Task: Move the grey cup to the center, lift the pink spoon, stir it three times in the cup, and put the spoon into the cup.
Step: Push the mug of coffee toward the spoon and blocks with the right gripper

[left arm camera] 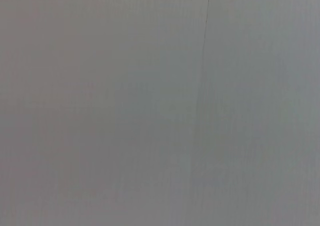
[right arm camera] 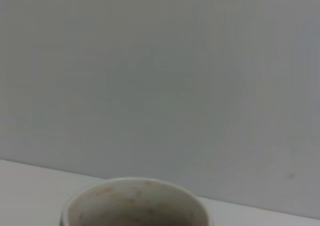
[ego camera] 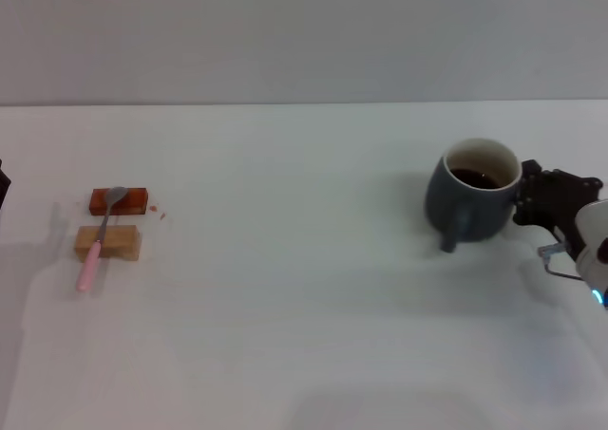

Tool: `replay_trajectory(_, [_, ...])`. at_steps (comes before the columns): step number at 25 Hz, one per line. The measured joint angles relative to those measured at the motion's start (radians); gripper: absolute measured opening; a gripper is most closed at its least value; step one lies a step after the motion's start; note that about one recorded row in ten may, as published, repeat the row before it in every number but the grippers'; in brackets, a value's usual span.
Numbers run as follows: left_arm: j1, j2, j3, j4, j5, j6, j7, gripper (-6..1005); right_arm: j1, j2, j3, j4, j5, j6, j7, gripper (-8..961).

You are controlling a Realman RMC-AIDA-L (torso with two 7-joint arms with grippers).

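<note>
One arm working: right gripper [ego camera: 524, 195] at rim of grey cup [ego camera: 472, 202], far right of table [ego camera: 304, 335]; grasp likely, closure not discernible. Step one, cup not yet at center. Next: slide cup centerward, level, liquid inside. Pink spoon [ego camera: 99, 235] rests across red block [ego camera: 119, 200] and wooden block [ego camera: 108, 243], far left. Left arm out of sight.

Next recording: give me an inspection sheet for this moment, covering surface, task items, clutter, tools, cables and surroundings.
Surface: white tabletop, bare in the middle.
Job's things: grey cup at robot's right, upright, dark liquid inside; pink spoon at left, lying across two blocks.
Clutter: red block and tan wooden block under the spoon.
Grippers: right tool against the cup's side; left tool not seen.
Cables: nothing seen.
Surroundings: plain grey wall.
</note>
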Motion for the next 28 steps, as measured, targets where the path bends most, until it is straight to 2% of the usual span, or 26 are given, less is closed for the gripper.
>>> replay_trajectory(28, [-0.007,0.0,0.0,-0.002,0.0,0.009,0.0,792,0.047,0.003,-0.268,0.196,0.0,0.06,0.001,-1])
